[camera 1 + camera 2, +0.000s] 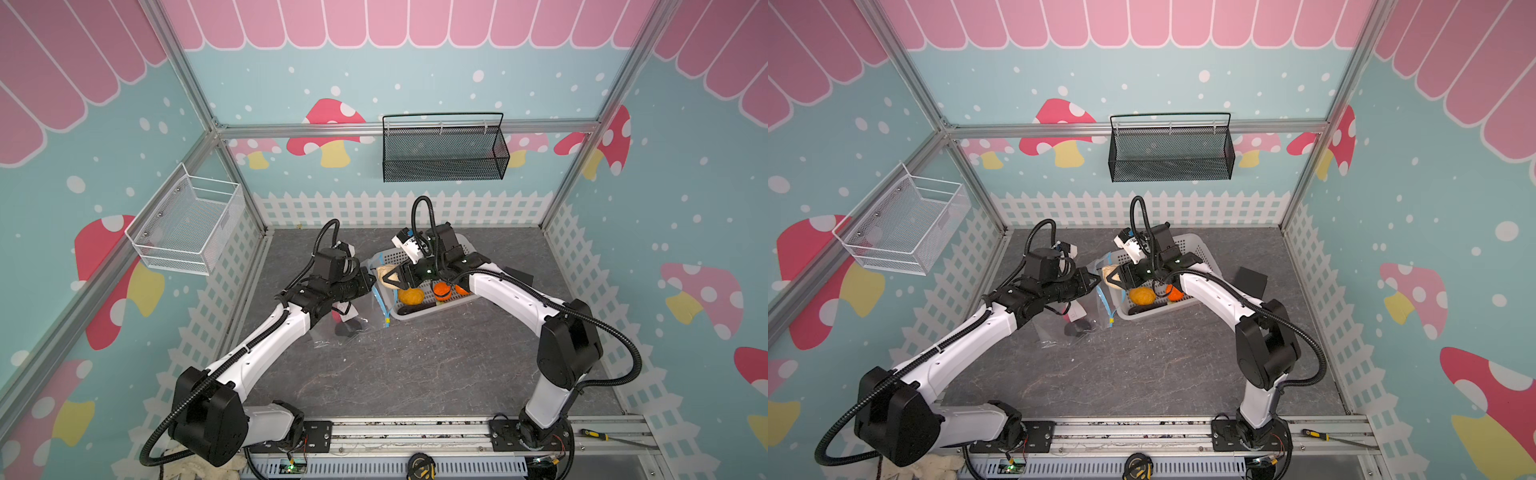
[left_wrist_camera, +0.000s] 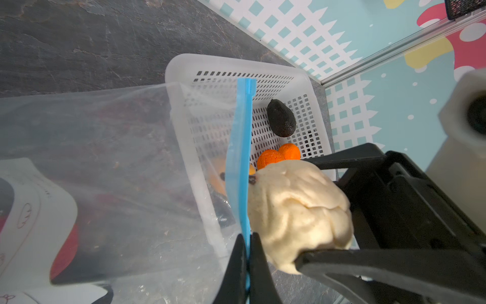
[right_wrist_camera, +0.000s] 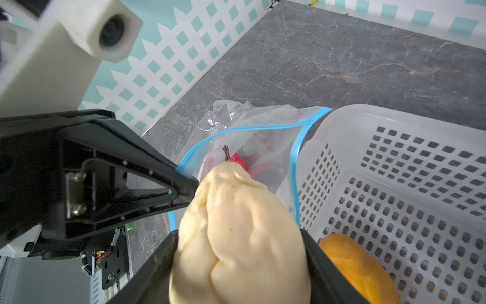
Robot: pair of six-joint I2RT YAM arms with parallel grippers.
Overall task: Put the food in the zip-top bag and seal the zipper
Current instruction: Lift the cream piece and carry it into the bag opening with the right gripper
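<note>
Two end effectors meet at the mouth of the zip-top bag (image 2: 118,158) on the bench (image 1: 415,365): the left end effector (image 2: 247,237) is closed on the zipper (image 2: 240,147), and the right end effector (image 3: 238,233) grips the cream food (image 2: 297,210). The open mouth lies just ahead of this food, whose narrow end points inside toward a red piece (image 3: 238,159). The white basket (image 3: 368,118) stands just beside the mouth, so the way in looks narrow.
</note>
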